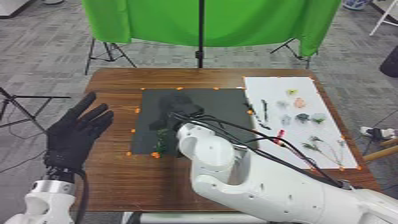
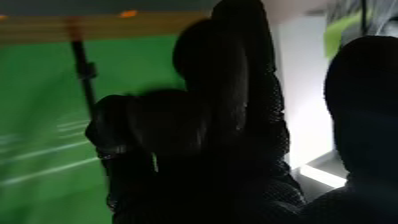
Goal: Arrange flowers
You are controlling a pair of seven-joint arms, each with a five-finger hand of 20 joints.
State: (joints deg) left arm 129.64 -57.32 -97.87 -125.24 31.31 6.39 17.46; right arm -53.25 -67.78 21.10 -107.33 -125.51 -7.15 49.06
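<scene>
1. OK so the left hand [image 1: 69,137] hangs by the table's [image 1: 111,187] left edge, fingers straight and kinda fanned apart.
2. Thin green sprigs [image 1: 313,146] lie toward the near edge of the white sheet [image 1: 266,86], which runs along the table's right edge.
3. A dark green sprig [image 1: 161,142] sits by the near-left corner of the black sheet [image 1: 218,97], just nearer than the right hand's [image 1: 176,106] fingers. Can't tell if they touch.
4. Right hand's over the black sheet: fingers loosely bent, one pretty straight, thumb well apart from them.
5. Grey-blue blooms [image 1: 303,117] are mid-sheet on the white, right of those fingers, then a peachy flower [image 1: 299,103], then a yellow-green one [image 1: 292,92] toward the far edge.
</scene>
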